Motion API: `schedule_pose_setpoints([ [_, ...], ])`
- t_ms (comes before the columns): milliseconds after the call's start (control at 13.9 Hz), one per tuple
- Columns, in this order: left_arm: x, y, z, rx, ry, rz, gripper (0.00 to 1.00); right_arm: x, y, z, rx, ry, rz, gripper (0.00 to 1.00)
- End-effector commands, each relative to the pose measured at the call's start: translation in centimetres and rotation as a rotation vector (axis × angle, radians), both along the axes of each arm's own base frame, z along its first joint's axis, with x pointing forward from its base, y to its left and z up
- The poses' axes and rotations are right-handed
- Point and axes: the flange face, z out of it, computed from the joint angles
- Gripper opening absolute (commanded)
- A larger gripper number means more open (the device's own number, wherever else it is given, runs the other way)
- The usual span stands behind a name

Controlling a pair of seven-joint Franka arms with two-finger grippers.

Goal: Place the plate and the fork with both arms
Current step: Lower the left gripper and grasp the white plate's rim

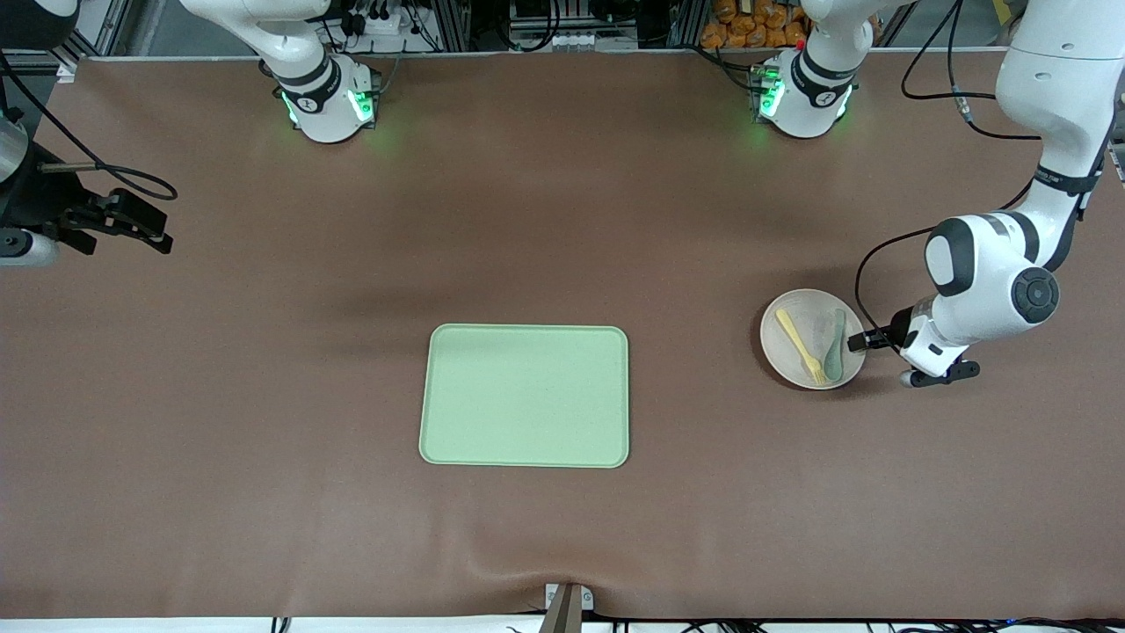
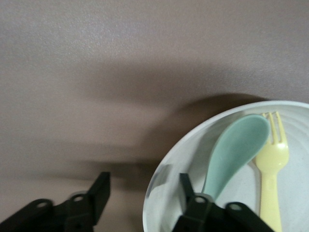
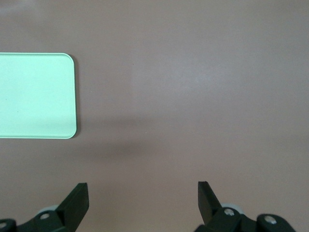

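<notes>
The pale plate point(image 1: 810, 314) lies on the brown table toward the left arm's end, with the pale-yellow fork point(image 1: 798, 345) and a grey-green spoon point(image 1: 835, 345) lying in it. My left gripper point(image 1: 864, 339) is low at the plate's edge and open. In the left wrist view the left gripper point(image 2: 144, 178) straddles the plate's rim point(image 2: 179, 145), one finger inside by the spoon point(image 2: 236, 150), one outside, neither touching it. The fork point(image 2: 273, 154) lies beside the spoon. My right gripper point(image 1: 163, 239) waits open and empty over the table at the right arm's end; the right wrist view shows this gripper point(image 3: 142, 186) above bare cloth.
A rectangular light-green tray point(image 1: 525, 396) lies in the middle of the table, nearer to the front camera than the plate; its corner point(image 3: 36, 94) shows in the right wrist view. Both arm bases stand along the table's back edge.
</notes>
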Motion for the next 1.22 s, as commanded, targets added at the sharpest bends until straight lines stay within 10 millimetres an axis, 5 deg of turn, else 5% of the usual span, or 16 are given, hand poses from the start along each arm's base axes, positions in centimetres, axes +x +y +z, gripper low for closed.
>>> schedule_pose_setpoints([
  [0, 0.3, -0.3, 0.0, -0.014, -0.015, 0.009, 0.52, -0.6, -0.2, 0.2, 0.014, 0.0, 0.007, 1.0],
  [432, 1.0, -1.5, 0.4, -0.05, -0.027, 0.031, 0.08, -0.6, -0.3, 0.2, 0.014, 0.001, 0.005, 1.0],
  [864, 1.2, -1.7, 0.4, -0.052, -0.029, 0.021, 0.0, -0.6, -0.3, 0.2, 0.014, 0.001, 0.004, 1.0],
  [1152, 2.2, -2.8, 2.3, -0.12, -0.065, 0.076, 0.0, -0.6, -0.4, 0.2, 0.014, 0.001, 0.002, 1.0],
])
